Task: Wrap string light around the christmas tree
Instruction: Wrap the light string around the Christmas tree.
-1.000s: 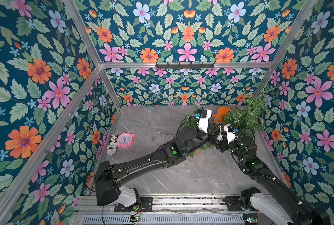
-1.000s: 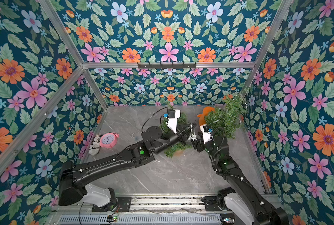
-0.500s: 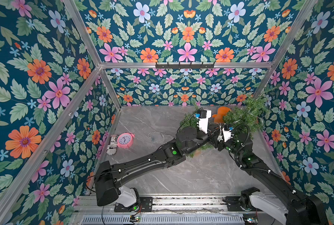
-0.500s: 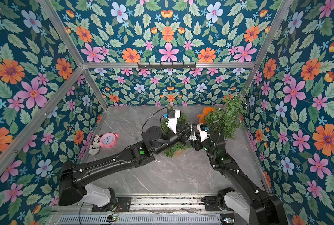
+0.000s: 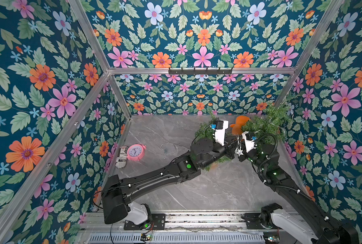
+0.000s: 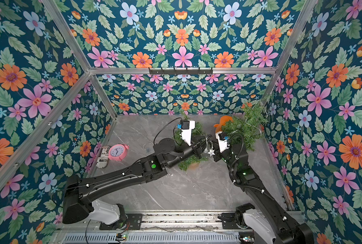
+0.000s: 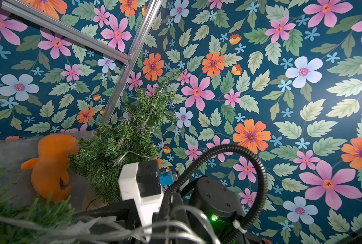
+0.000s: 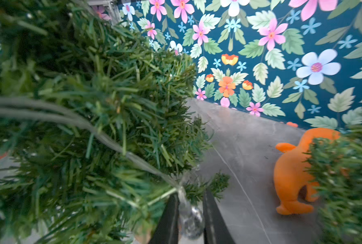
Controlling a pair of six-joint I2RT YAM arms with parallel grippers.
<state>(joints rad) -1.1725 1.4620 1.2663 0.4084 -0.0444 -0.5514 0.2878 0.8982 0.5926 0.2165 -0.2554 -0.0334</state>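
A bulb of the string light (image 8: 190, 216) sits between the right jaws, which are narrow and pinch it, just beside green branches (image 8: 95, 101); the left jaws are fully closed.

String light (image 7: 91, 228) blurred up close; orange plush (image 7: 51, 166) partly behind christmas tree (image 7: 116, 147).

Bright even light, soft shadows, blurred wrist foregrounds

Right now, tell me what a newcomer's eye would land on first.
The loud floral walls hit first, all around the grey table. At the back right, the left gripper and right gripper meet on a string light beside the christmas tree. A pink alarm clock stands out at the left edge.
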